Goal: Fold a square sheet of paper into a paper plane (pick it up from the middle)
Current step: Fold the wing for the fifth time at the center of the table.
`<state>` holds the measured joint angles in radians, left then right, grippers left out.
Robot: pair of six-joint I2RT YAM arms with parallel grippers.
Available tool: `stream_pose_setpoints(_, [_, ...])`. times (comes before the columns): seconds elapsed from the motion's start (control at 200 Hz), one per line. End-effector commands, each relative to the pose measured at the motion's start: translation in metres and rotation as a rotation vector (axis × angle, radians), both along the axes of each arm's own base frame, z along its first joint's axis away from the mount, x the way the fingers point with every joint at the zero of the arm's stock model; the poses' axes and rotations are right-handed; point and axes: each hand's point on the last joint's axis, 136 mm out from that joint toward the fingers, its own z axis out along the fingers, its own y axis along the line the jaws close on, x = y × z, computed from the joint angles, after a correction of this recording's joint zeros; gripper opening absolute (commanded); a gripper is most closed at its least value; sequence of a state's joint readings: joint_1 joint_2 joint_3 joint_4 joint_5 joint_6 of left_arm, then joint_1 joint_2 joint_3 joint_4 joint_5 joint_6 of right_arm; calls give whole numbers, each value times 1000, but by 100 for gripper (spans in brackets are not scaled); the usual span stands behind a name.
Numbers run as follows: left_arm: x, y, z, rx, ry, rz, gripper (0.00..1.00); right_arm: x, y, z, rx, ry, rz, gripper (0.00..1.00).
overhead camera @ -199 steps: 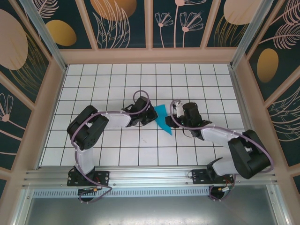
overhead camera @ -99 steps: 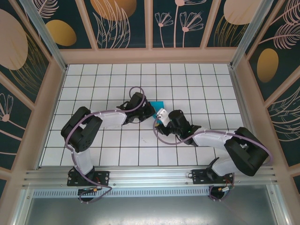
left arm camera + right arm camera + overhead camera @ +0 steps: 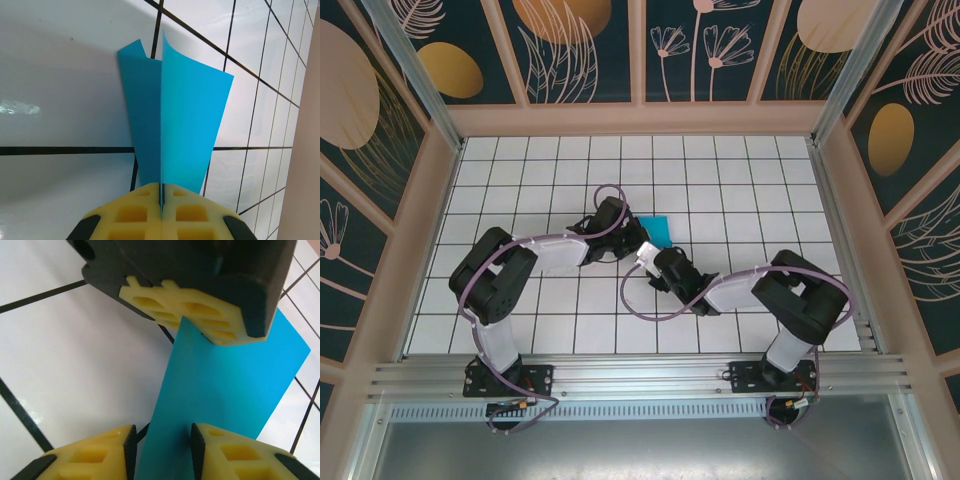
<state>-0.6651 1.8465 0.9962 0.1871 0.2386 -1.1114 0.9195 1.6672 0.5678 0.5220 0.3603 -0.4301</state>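
My left tool (image 3: 161, 194) has its yellow pads pressed flat together. It pinches the near end of the sheet of paper (image 3: 175, 120) right on the crease, so the two cyan flaps fan out from the pads in a narrow V, one leaning away from the other. My right tool (image 3: 163, 452) faces it with its pads spread, and the paper's edge runs down into the gap between them with neither pad clearly pressing on it. In the top view both tools meet near the middle of the table (image 3: 520, 190), and the paper pokes out just beyond them toward the far side. I cannot tell whether it brushes the white gridded surface or hangs just clear. I judge the sheet very light and limp, and a little slick against foam. It should spring open wherever nothing backs it, and a sharp tug could crumple or tear it. The place to take hold, I reckon, is on the crease close to the left pads, where the doubled layers are stiffest. A grip on one flap near its free corner would only curl it.
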Motion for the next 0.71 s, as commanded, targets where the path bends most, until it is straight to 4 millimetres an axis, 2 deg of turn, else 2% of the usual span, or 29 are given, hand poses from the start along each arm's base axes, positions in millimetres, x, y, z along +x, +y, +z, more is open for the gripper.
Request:
stream_pose_setpoints(0.0, [-7, 2, 1, 2, 2, -23, 0, 15, 10, 19, 26, -89, -36, 31])
stream_pose_setpoints(0.17, [-5, 3, 3, -3, 0, -18, 0, 17, 11, 15, 15, -88, -50, 15])
stream_pose_setpoints(0.275, [-3, 4, 7, -11, -6, -13, 5, 15, 11, 15, 59, -65, -68, 6])
stream_pose_setpoints(0.34, [-2, 6, 11, -12, -13, -8, 11, 11, 14, 11, 93, -24, -67, 2])
stream_pose_setpoints(0.355, [-7, 11, 3, 1, 3, -5, 13, 9, 15, 9, 99, -12, -64, 2])
stream_pose_setpoints(0.47, [-9, 19, 5, 2, 0, 17, 41, 0, 21, 4, 171, 70, -66, 0])
stream_pose_setpoints(0.701, [-14, 23, 11, -7, -17, 8, 49, -13, 33, 1, 312, 184, -63, 0])
